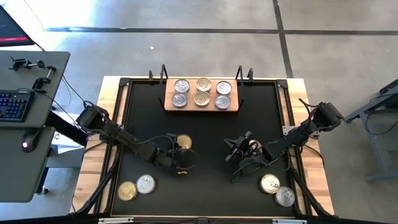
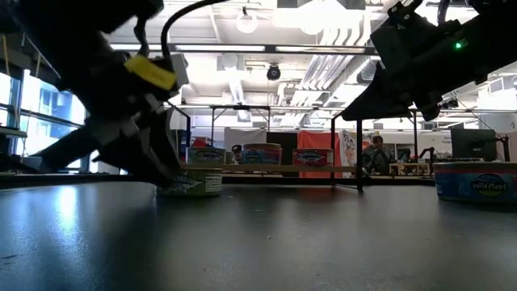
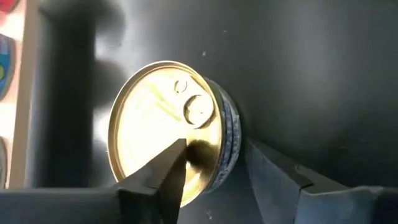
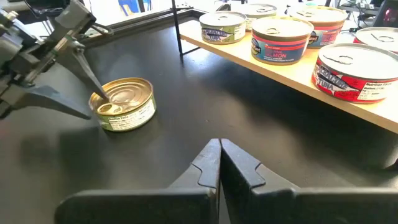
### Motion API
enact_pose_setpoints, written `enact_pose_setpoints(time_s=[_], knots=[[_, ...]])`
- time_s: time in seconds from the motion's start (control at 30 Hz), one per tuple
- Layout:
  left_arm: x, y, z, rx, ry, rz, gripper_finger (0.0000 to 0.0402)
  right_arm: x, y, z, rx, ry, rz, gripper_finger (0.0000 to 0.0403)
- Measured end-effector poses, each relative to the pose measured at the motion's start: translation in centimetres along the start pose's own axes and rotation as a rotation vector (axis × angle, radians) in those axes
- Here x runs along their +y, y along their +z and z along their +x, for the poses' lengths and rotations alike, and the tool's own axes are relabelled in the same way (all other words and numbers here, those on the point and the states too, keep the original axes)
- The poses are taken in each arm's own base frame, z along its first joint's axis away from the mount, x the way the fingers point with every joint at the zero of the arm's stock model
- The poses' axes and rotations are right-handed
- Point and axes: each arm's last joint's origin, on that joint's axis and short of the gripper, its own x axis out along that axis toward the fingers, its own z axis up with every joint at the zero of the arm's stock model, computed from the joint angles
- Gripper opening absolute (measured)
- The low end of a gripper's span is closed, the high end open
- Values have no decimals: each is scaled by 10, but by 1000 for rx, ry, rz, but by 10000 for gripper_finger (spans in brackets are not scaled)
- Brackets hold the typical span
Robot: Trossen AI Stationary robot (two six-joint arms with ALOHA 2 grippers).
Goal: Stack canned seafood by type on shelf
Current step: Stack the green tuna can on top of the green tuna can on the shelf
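Note:
A gold-lidded can (image 1: 184, 143) stands on its base on the black table, left of centre. My left gripper (image 3: 216, 149) is open at this can (image 4: 127, 102), with one finger over the lid and the other outside the side wall. My right gripper (image 4: 219, 146) is shut on nothing and hangs above the table right of centre (image 1: 236, 150). Several cans (image 1: 202, 93) stand on the wooden shelf (image 1: 169, 107) at the far middle. My left gripper straddles the can's rim (image 3: 219, 134) on the side nearest it, slanting down from the table's near left. One finger (image 3: 168, 168) lies over the gold lid and the other (image 3: 267, 168) stands beside the wall. Whether either finger touches the can, I cannot tell.
Two cans (image 1: 137, 187) sit at the near left of the table, and two more (image 1: 277, 189) at the near right. The shelf's black uprights (image 1: 163, 73) rise at its ends. A desk with a keyboard (image 1: 13, 104) stands left of the table.

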Motion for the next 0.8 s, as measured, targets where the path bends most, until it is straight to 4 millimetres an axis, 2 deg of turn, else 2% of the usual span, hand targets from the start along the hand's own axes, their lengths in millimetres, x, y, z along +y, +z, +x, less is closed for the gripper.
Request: enact_pose_setpoints(time_s=[0.13,0.37,0.53,0.8], knots=[[2,-8,6,8,36,23,134,0,0,0,0,0,0,0],[2,-11,7,1,71,57,14,0,0,0,0,0,1,0],[0,-10,6,-16,99,81,10,0,0,0,0,0,3,0],[-6,3,-5,-42,88,131,1,0,0,0,0,0,3,0]])
